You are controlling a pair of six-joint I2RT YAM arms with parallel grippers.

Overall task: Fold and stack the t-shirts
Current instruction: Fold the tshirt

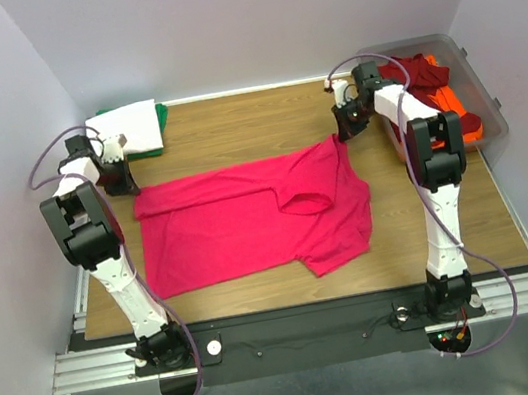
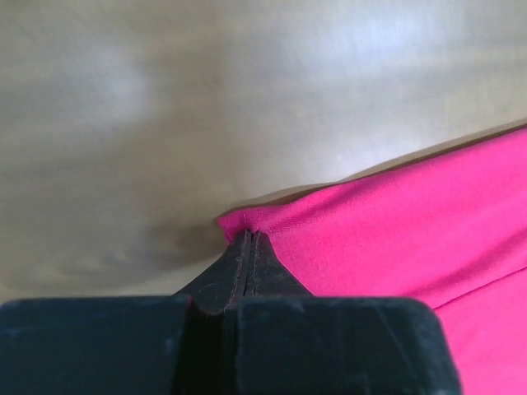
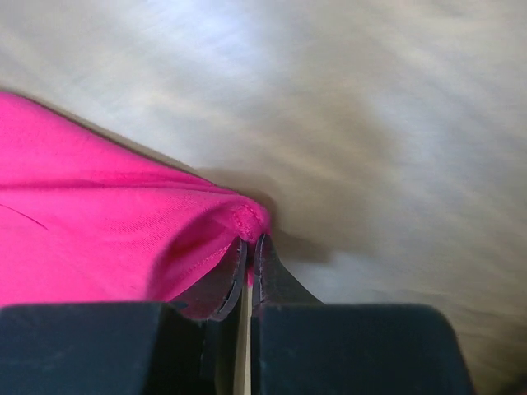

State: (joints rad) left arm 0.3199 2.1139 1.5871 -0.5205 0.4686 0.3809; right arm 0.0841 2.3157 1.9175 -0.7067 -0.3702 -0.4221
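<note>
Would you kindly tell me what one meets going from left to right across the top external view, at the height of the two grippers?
left gripper → bright pink t-shirt → right gripper → clear plastic bin

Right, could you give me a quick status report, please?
Left gripper shut on pink shirt, far-left corner. Right gripper shut on its far-right corner. Folded stack and bin apart from it.
</note>
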